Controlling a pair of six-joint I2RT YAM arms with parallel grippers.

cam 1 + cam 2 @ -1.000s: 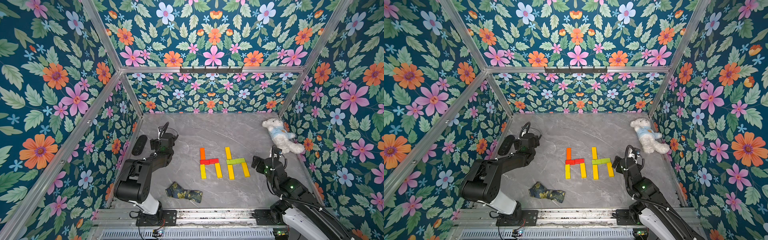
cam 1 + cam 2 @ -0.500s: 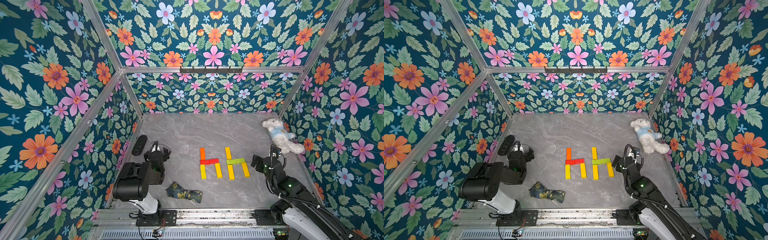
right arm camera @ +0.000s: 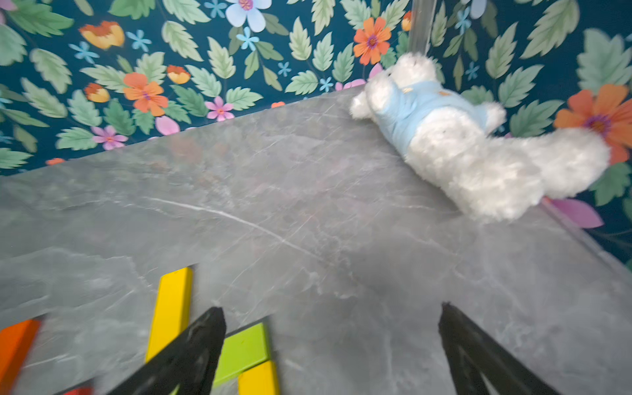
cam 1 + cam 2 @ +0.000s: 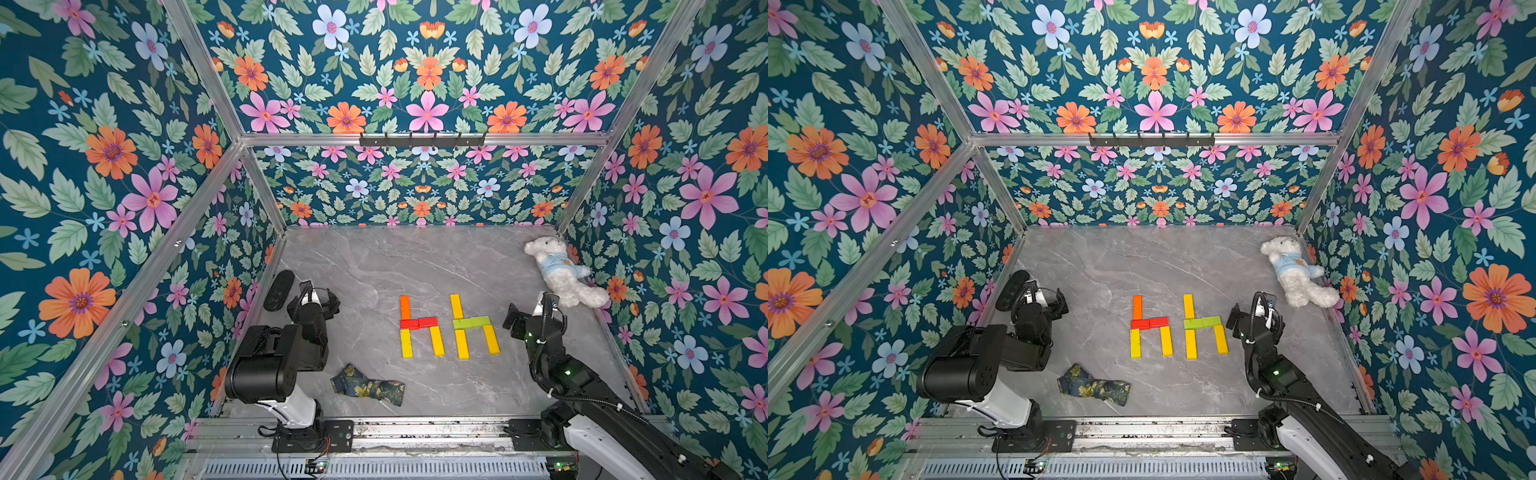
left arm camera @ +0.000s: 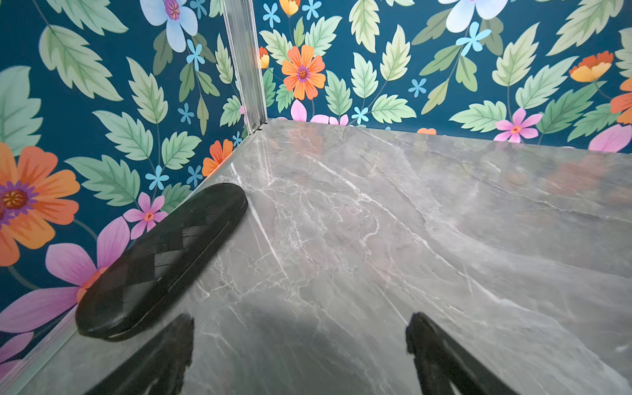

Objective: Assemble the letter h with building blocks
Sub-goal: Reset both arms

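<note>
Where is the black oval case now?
In both top views the black oval case lies along the left wall, just ahead of the open left gripper.

Your building blocks (image 4: pixel 436 340) lie flat at centre as two h shapes side by side: one with a red crossbar (image 4: pixel 419 323), one with a lime green crossbar (image 4: pixel 471 322).

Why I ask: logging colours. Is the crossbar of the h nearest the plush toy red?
No, in a top view its crossbar is lime green.
</note>
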